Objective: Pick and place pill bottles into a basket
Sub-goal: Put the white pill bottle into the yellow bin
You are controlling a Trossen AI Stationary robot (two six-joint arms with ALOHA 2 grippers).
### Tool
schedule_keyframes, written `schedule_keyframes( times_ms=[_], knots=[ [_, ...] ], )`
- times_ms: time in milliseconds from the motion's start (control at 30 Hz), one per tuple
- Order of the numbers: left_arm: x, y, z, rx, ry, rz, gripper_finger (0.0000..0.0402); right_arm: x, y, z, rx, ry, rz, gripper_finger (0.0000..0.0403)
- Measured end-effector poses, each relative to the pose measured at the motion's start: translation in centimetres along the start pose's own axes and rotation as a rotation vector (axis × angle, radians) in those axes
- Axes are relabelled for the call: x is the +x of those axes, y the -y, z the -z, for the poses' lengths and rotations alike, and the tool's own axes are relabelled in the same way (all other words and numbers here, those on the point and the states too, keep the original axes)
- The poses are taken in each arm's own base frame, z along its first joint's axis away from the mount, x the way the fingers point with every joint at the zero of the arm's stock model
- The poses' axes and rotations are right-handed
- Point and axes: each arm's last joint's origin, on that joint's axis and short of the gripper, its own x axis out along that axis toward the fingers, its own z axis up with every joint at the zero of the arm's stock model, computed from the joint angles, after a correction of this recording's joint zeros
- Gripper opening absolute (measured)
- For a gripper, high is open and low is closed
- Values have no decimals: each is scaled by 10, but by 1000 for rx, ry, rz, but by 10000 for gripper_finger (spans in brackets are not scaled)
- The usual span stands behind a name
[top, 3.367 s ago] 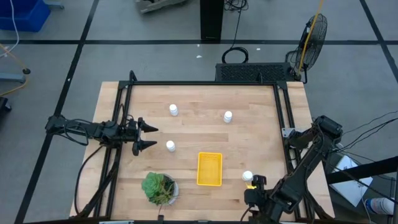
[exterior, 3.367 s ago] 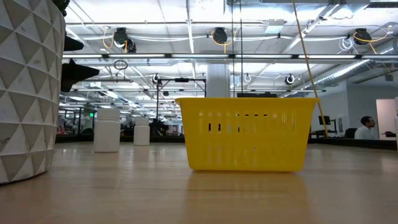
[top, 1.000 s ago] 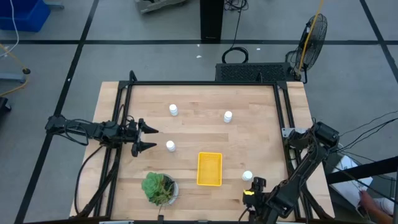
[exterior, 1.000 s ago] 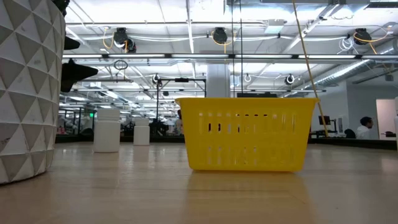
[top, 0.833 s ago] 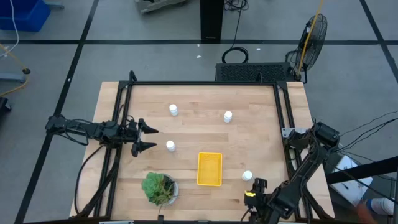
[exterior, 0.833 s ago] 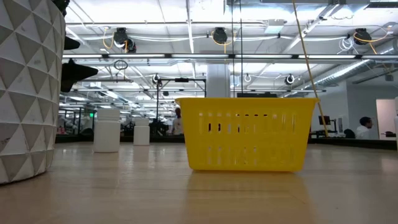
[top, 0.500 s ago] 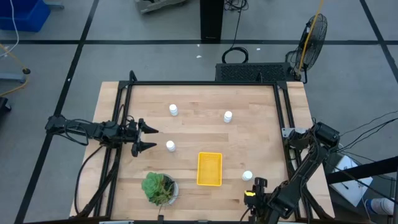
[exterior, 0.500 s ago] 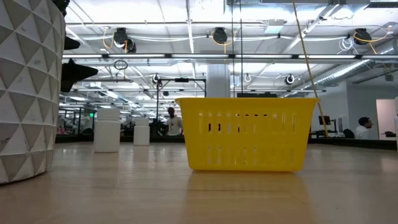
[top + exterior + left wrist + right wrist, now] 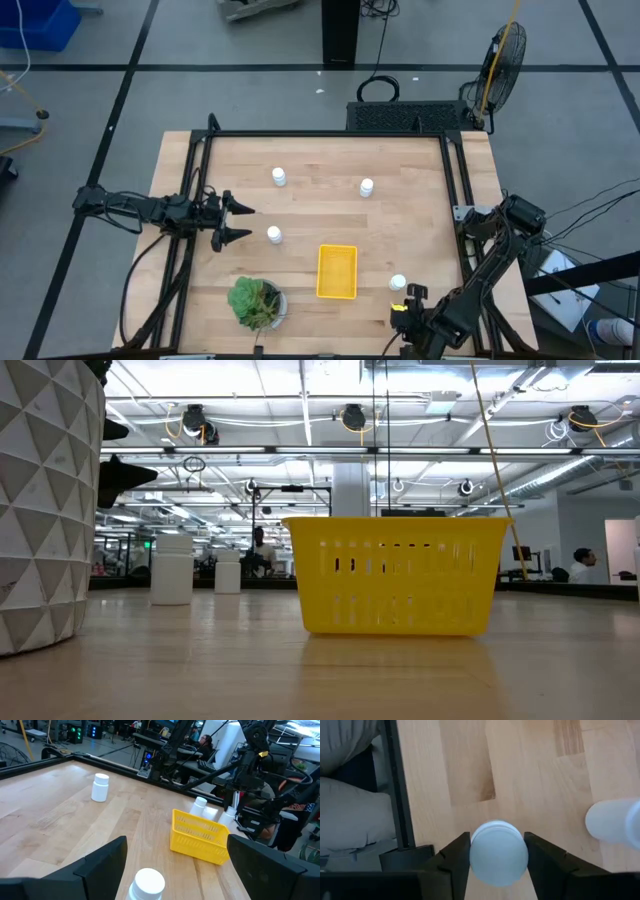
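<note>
Right end effector (image 9: 498, 851) clamps a pill bottle (image 9: 498, 852) beside another bottle (image 9: 614, 822), near basket (image 9: 337, 271)

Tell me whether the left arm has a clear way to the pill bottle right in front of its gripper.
Probably yes: the left gripper is open and the pill bottle stands just ahead on bare table, with nothing between them.

Second pill bottle (image 9: 616, 821) cut off by right wrist picture edge; gripped bottle (image 9: 499, 852) body hidden beneath cap.
</note>
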Motion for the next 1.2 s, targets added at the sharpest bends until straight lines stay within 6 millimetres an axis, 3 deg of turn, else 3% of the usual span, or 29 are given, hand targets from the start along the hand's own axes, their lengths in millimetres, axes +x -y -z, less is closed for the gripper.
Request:
schedule_keyframes(
  times_ms=[600, 1200],
  knots=[
    [0, 0, 0, 17, 0, -1, 347, -21, 34, -46, -116, 30, -57, 156],
    [0, 0, 0, 33, 0, -1, 347, -31, 100, -112, -230, 105, -90, 159]
  ],
)
